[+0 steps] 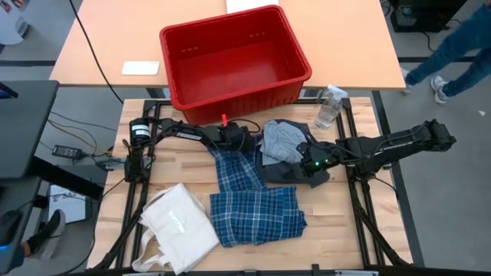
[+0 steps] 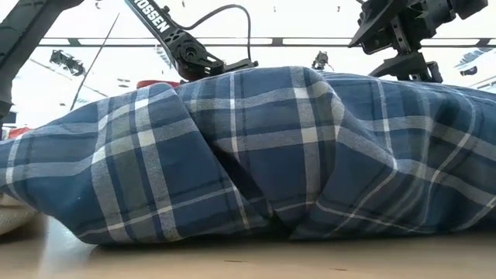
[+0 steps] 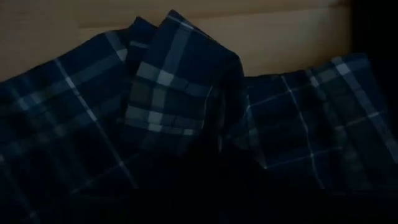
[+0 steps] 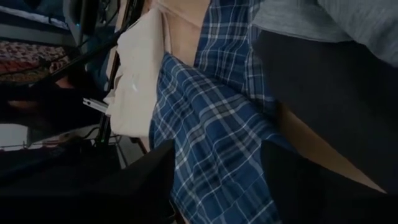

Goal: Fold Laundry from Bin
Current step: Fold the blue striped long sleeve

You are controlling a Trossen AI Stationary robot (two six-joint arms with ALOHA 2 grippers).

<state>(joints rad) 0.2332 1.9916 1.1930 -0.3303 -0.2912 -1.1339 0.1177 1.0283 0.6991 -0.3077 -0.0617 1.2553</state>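
Note:
The blue-and-white plaid shirt [image 1: 257, 211] lies in a long crumpled strip on the table's middle and fills the low view [image 2: 248, 155]. My left gripper [image 1: 239, 144] is shut at the shirt's far end, where bunched plaid [image 3: 155, 93] shows in its wrist view. My right gripper [image 1: 298, 169] hovers open over the dark grey tops [image 1: 280, 175], and plaid cloth [image 4: 211, 124] shows between its fingers [image 4: 155, 186]. A light grey piece [image 1: 280, 138] lies on the dark tops. The red bin [image 1: 242, 90] stands beyond the table's far edge, with no garment in it. My left gripper is shut on the plaid shirt at its far end [image 1: 234, 157], coming at it on a slant from above and from the table's left. The gripper's own body and the dark wrist view hide the place of contact. The shirt lies slack on the table.
A cream tote bag [image 1: 180, 226] lies at the near left, beside the plaid shirt. A clear spray bottle [image 1: 330, 107] stands at the far right by the bin. Bare wood shows at the near right and far left of the table. A person's legs pass at the far right.

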